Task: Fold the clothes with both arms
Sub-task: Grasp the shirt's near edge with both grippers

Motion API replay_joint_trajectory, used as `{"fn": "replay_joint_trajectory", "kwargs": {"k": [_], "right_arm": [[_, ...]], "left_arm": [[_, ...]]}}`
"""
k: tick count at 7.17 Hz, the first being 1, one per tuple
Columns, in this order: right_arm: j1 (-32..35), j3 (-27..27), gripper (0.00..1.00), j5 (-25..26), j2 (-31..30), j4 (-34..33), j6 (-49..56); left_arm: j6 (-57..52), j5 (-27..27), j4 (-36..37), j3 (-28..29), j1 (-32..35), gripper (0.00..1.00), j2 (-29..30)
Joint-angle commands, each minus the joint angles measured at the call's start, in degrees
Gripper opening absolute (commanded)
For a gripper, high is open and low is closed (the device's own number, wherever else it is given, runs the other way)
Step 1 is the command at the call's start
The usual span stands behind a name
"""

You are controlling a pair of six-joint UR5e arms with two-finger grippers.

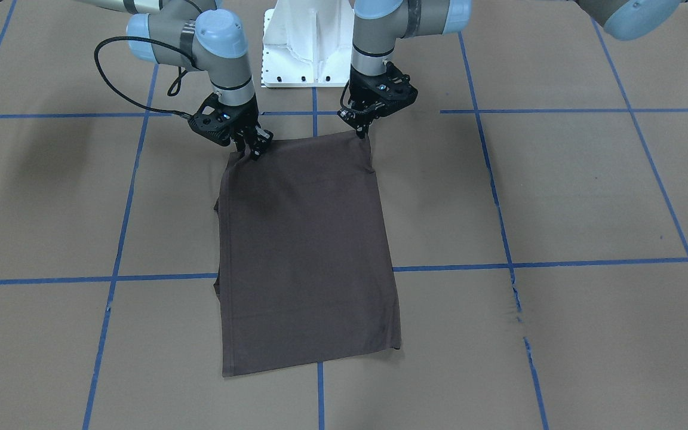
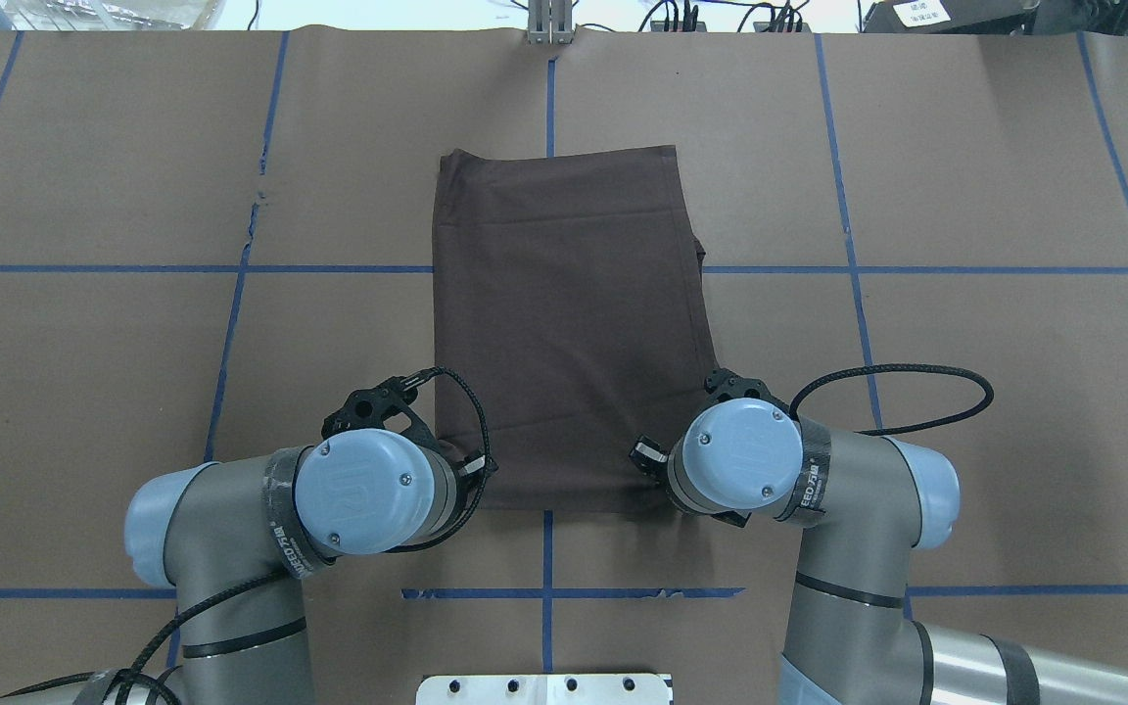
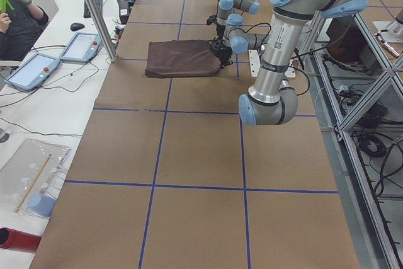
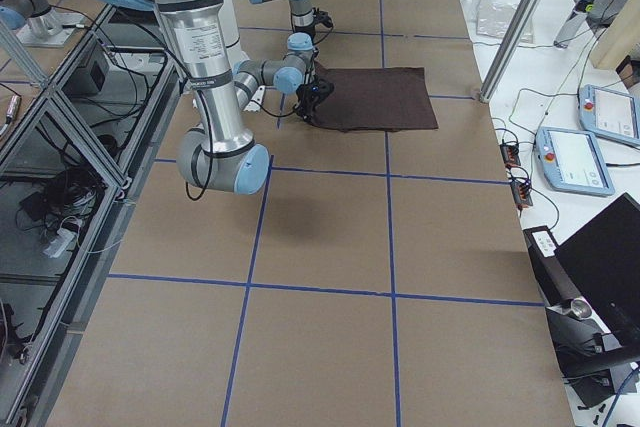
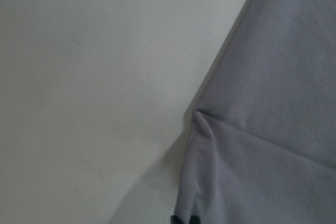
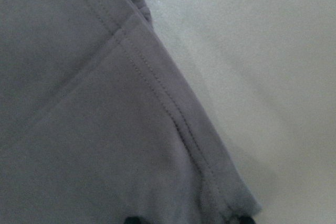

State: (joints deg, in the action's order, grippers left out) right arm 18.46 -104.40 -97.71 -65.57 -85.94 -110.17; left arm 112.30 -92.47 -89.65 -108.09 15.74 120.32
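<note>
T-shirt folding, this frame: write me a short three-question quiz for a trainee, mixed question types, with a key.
1. True or false: the T-shirt hangs clear of the table.
2. Where is the left gripper? A: at the shirt corner nearest the base. B: at the shirt's far edge. C: off the shirt.
3. Fill in: the tape lines on the table are ____.
Key: 1 false; 2 A; 3 blue.

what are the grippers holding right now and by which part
Left gripper pinches the T-shirt's robot-side corner. Right gripper straddles the other robot-side corner; hold cannot be told.
</note>
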Motion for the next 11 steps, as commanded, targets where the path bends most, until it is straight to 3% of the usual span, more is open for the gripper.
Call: {"fn": "replay_joint_trajectory", "kwargs": {"k": [1,3,5,7,9,11], "right_arm": [[0.26,0.16,0.00,0.07,1.93,-1.24,0.21],[0.35,-0.36,0.00,0.33,2.20,-1.16,0.22],[0.44,-1.67,0.00,-0.80,1.77,-0.63,0.30],[-1.57,-9.29,0.00,-0.81,-0.59,-1.06,0.30],[-3.25,-15.81,0.00,-5.70,-5.08,-0.54,0.39],[-3.25,-14.44,0.00,-5.83,-4.13,-0.37,1.09]], "left_arm": [[0.03,0.00,0.00,0.08,0.08,0.00,0.00],[-0.06,-0.08,0.00,-0.10,-0.01,0.00,0.09],[0.03,-0.08,0.35,-4.29,-0.10,0.00,-0.79],[0.12,-0.87,2.80,-10.62,-1.59,0.00,-2.54],[0.47,-1.84,7.89,-16.86,-5.70,0.00,-2.99],[0.12,-2.36,7.91,-17.94,-5.81,0.00,-3.16]]}}
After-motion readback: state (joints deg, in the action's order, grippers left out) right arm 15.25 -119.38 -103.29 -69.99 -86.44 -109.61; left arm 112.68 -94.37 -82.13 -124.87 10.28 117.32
